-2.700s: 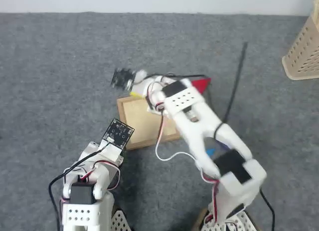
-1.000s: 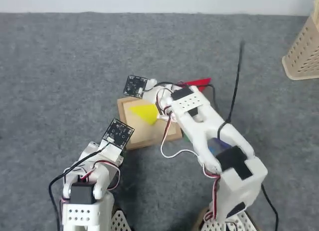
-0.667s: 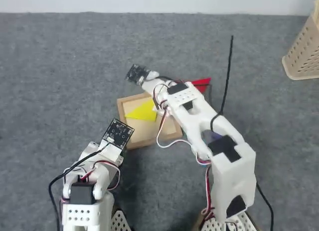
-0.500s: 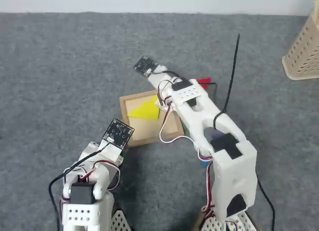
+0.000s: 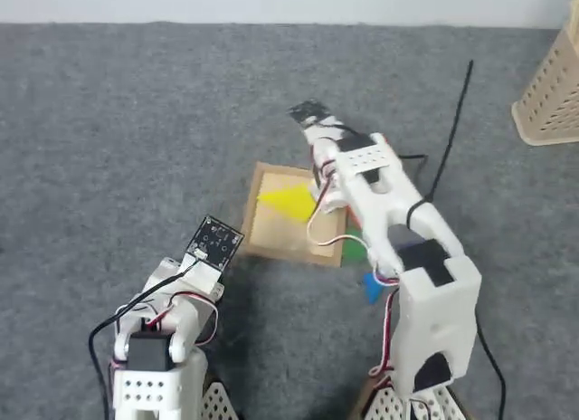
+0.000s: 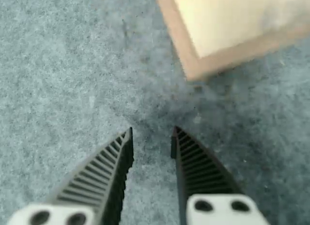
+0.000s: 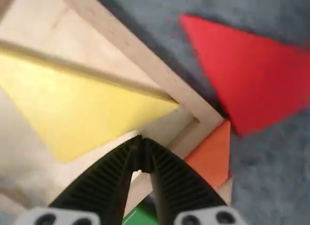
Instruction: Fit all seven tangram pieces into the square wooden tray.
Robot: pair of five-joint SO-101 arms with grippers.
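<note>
While the yellow triangle (image 5: 289, 201) sits inside the tray (image 5: 271, 236), I see my right gripper (image 7: 143, 154) pinched together, empty, above the tray's corner, red triangle (image 7: 242, 89) and orange piece (image 7: 213, 154) just outside its rim; my left gripper (image 6: 151, 140) hangs parted off another tray corner.

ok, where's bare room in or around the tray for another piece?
Bare: the tray floor nearer the arms than the yellow triangle, and carpet left of the tray. Crowded: around the tray's right side, with red triangle, orange piece, green piece.
</note>
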